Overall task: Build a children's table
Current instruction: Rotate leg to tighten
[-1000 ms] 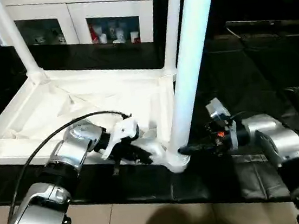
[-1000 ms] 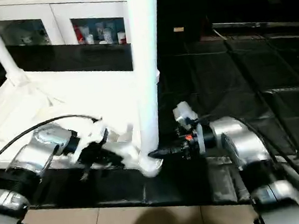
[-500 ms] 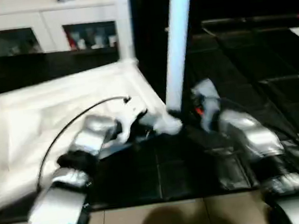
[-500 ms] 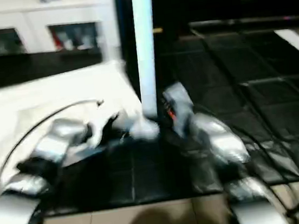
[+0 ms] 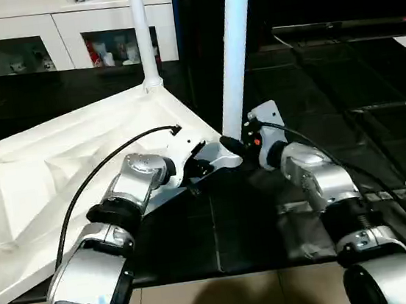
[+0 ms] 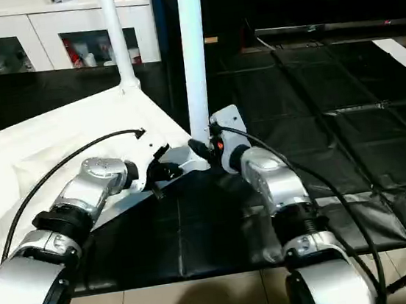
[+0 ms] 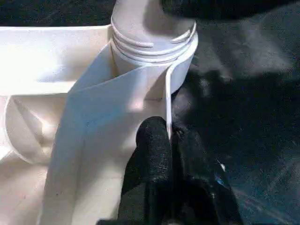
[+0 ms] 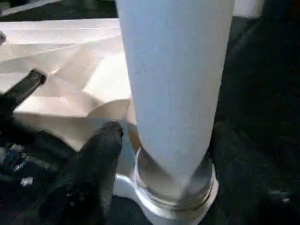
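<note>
The children's table [image 5: 56,162] lay upside down on a black mat [image 5: 350,141], its ribbed underside facing up and one corner pointing toward the robot. Two legs were in view, both with their long axes upright and running out of the top of the head views: the near leg [image 5: 234,59] stood in the round corner socket [image 5: 228,160] closest to the robot, and the far leg [image 5: 142,33] stood in the socket at the next corner back, toward the white cabinet [image 5: 63,36] with glass doors. In the left wrist view the socket [image 7: 154,51] showed its ringed collar with the rim wall of the top running away from it. The left pincer [image 5: 199,169] was closed, its two black fingers [image 7: 154,159] pinching the thin rim wall just beside that socket. The right pincer [image 5: 233,145] sat at the foot of the near leg with its fingers [image 8: 101,154] spread on either side of the tube just above the socket; whether they pressed on the tube could not be told.
</note>
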